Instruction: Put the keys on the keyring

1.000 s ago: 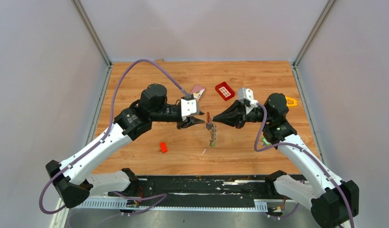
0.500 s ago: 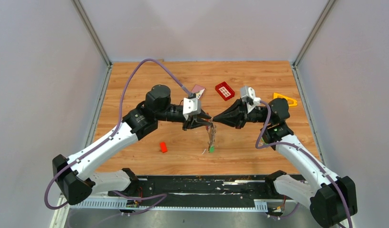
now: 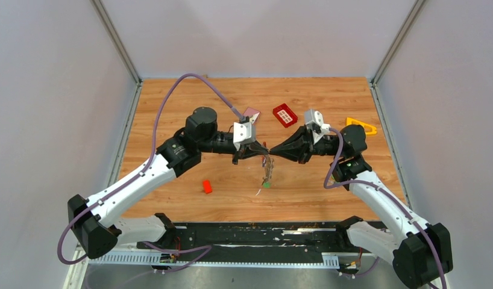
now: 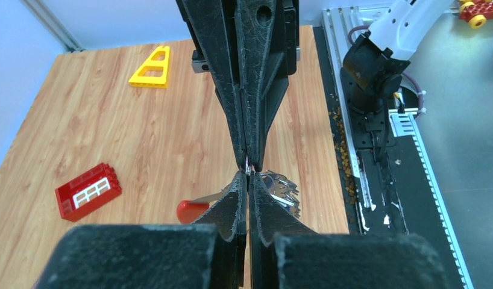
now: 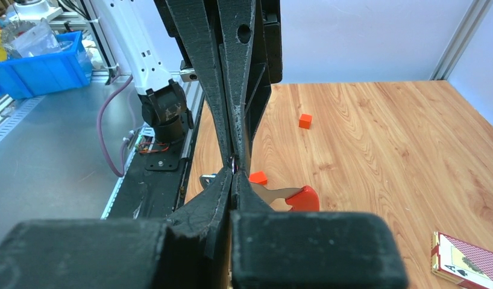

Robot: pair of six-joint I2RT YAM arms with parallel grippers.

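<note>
The keyring's small metal ring (image 4: 248,169) is pinched between both grippers above the table's middle. My left gripper (image 3: 263,154) and my right gripper (image 3: 272,154) meet tip to tip, both shut on the ring. The keys (image 3: 267,174) hang below them in a bunch, with a green head (image 3: 266,185) lowest. In the left wrist view my left gripper (image 4: 247,176) faces the right fingers, with silver keys (image 4: 281,188) to the right and the fob's red piece (image 4: 192,211) to the left. In the right wrist view my right gripper (image 5: 233,173) is shut, with the red piece (image 5: 304,198) beside it.
A small red block (image 3: 207,186) lies left of the keys. A red gridded tray (image 3: 285,115) and a card box (image 3: 251,114) lie behind the grippers. A yellow triangle (image 3: 361,127) lies at the right, behind the right arm.
My left gripper moved right from a short gap away and shut on the ring that the right gripper holds. The hanging keys swung slightly; the right arm shifted a little.
</note>
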